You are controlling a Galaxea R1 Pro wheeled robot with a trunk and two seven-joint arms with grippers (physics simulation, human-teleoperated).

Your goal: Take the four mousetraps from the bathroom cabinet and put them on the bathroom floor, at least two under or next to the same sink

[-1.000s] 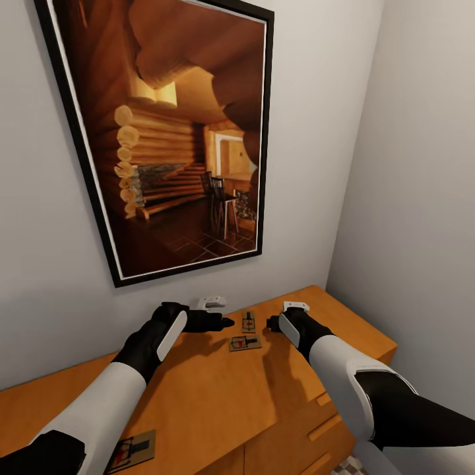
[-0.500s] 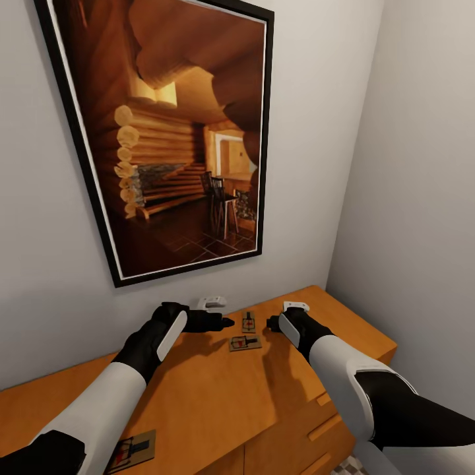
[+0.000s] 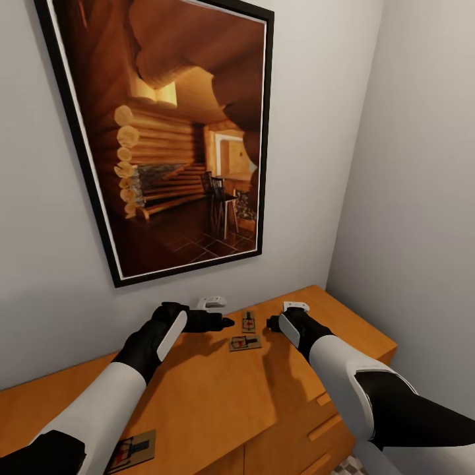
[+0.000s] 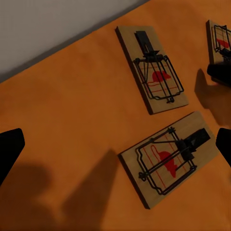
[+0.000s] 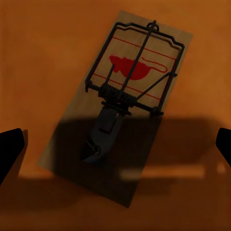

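1. Grey walls meet in a corner behind the orange-brown cabinet [image 3: 218, 389], whose flat top serves as the counter; a large framed picture of a log interior [image 3: 175, 132] hangs above it.
2. Mousetraps on the counter top, head view: one near the wall [image 3: 249, 321], one just in front of it [image 3: 245, 343], both between the two grippers; a third at the near left edge [image 3: 134, 450], well apart.
3. Small white object [image 3: 212, 302] by the left arm is part of the left gripper.
4. Left gripper [image 3: 224, 322]: fingers spread wide, holding nothing, hovering beside the central pair.
5. Right gripper [image 3: 270, 324]: fingers likewise spread and empty, poised above a trap.
6. Step in hand, by judgement: pre-grasp at the cabinet; no trap lifted, none on the bathroom floor.
7. Next move calls for lowering a gripper so the fingers straddle a thin board, then closing on its edges clear of the wire spring.
8. Left wrist view adds a further trap's corner [image 4: 220, 41] at the frame edge, near a dark fingertip.
9. Right wrist view gives one mousetrap [image 5: 122, 103] close up, part shadowed.
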